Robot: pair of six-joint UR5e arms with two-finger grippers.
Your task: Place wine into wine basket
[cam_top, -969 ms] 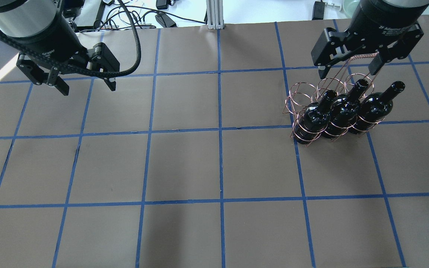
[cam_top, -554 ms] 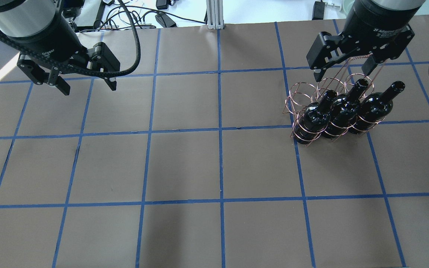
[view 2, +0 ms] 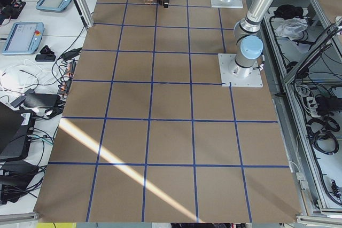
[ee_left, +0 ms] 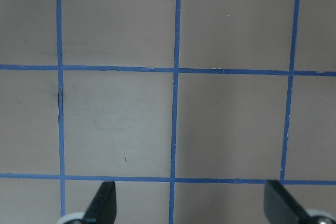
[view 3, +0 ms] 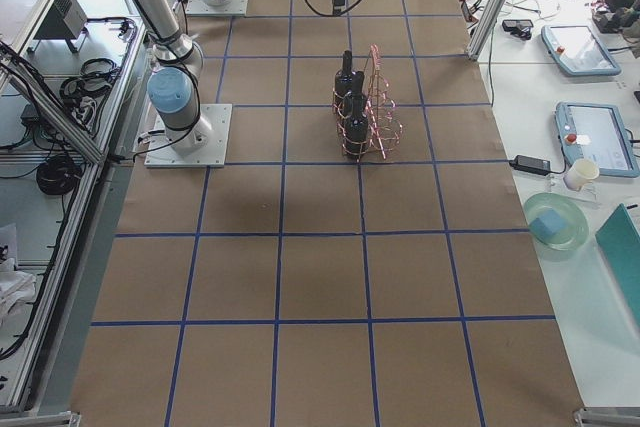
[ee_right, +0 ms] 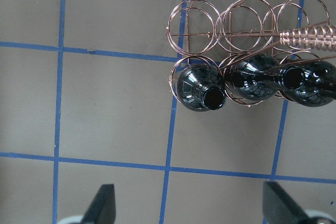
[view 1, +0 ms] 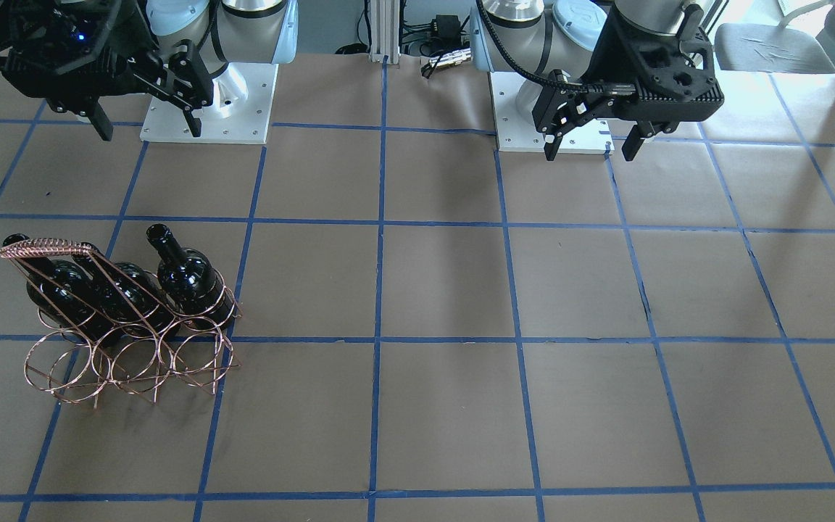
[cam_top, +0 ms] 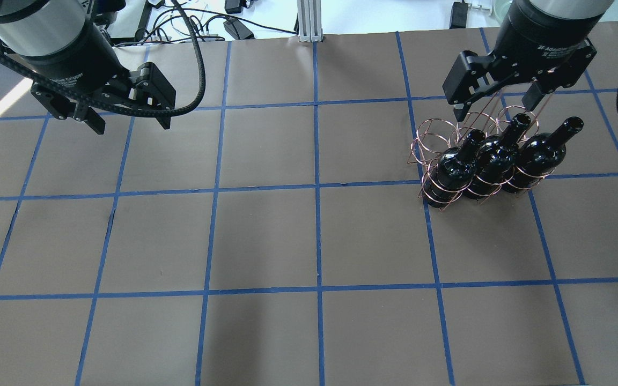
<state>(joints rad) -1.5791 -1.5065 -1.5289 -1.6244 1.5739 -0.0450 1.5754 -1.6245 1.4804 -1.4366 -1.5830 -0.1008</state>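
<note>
The copper wire wine basket stands at the right of the table. Three glossy black wine bottles stand upright in its row nearer the robot. Its far row of rings is empty. It also shows in the front view with its braided handle. My right gripper is open and empty, high above the basket. In the right wrist view the bottles show from above, beyond the fingertips. My left gripper is open and empty over bare table at the far left.
The table is brown paper with a blue tape grid. Cables and power bricks lie beyond its far edge. The arm bases stand on white plates at the robot's side.
My right gripper has stayed nearly still above the basket handle. My left gripper has stayed nearly still too. Basket and bottles have not moved.
</note>
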